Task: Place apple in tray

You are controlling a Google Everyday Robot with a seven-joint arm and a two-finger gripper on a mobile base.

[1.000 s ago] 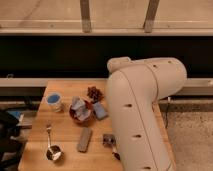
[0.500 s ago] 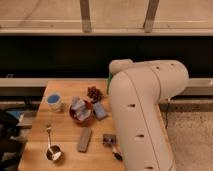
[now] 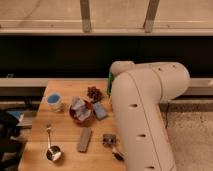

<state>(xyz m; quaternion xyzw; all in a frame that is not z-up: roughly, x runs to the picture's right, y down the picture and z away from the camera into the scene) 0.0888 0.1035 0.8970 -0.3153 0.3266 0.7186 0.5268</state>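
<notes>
The apple is out of view. A thin green strip (image 3: 109, 82) peeks out at the left edge of my white arm (image 3: 145, 110), at the table's far right; it may be the wall of the tray, the rest of it covered by the arm. My gripper is hidden behind the arm, shut. Whether it holds anything does not show.
On the wooden table (image 3: 62, 127) stand a blue cup (image 3: 54, 101), a red bowl with packets (image 3: 81, 113), a brown cone-like thing (image 3: 94, 93), a blue packet (image 3: 100, 110), a grey bar (image 3: 84, 139), a metal ladle (image 3: 51, 150) and a small grey object (image 3: 108, 139). A dark window wall runs behind.
The arm has shifted only slightly. The things on the table lie as before.
</notes>
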